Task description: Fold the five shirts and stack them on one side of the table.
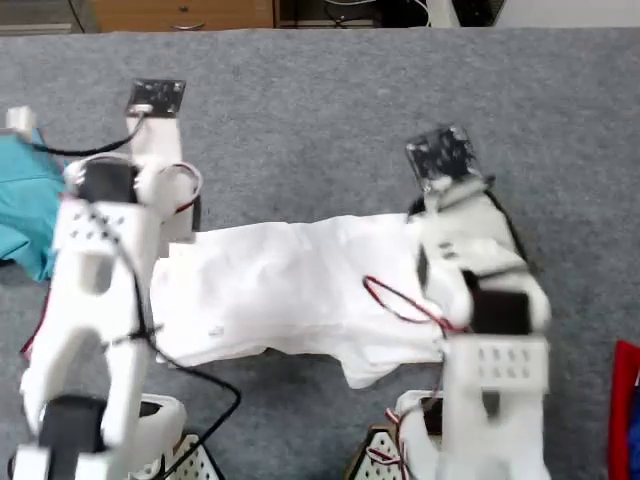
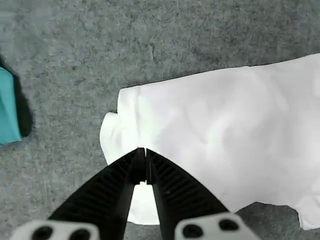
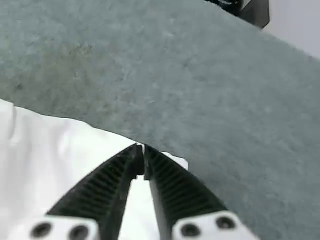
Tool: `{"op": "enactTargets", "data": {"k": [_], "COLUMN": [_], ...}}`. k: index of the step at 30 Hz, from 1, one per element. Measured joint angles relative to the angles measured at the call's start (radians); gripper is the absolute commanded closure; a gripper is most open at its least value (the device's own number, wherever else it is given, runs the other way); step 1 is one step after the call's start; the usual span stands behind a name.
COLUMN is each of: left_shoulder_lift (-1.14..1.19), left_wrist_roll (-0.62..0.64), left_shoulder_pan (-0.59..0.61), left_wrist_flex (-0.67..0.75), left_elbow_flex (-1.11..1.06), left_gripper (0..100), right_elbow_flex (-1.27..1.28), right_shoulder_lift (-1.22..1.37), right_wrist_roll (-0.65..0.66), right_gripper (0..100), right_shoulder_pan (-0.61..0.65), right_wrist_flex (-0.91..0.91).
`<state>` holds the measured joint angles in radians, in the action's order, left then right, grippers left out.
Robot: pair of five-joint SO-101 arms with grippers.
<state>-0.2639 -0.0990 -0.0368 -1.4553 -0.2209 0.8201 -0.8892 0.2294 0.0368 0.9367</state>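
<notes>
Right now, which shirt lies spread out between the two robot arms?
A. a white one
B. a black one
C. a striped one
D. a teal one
A: the white shirt lies spread on the grey table between the two arms, while the teal shirt sits off at the table's edge.

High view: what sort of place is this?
Probably an indoor lab or workshop: a grey cloth-covered table, a wooden drawer cabinet behind it, and a white shirt spread out for folding.
</notes>
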Motion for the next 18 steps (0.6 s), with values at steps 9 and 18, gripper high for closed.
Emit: {"op": "enactTargets", "data": {"k": [9, 18], "left_shoulder_lift": [0.428, 0.555], "left_wrist_roll": [0.006, -0.075], "left_shoulder_pan": [-0.021, 0.069], "left_wrist_flex": [0.176, 0.187], "left_elbow_flex": [-0.054, -0.051], "left_gripper": [98, 98], "right_elbow_flex": [0.002, -0.209], "right_shoulder_lift": [0.531, 1.0], "right_wrist_roll": [-0.141, -0.147], "right_gripper": [99.4, 99.4], "right_shoulder_pan": [0.005, -0.092], "right_wrist_flex": [-0.351, -0.387]}}
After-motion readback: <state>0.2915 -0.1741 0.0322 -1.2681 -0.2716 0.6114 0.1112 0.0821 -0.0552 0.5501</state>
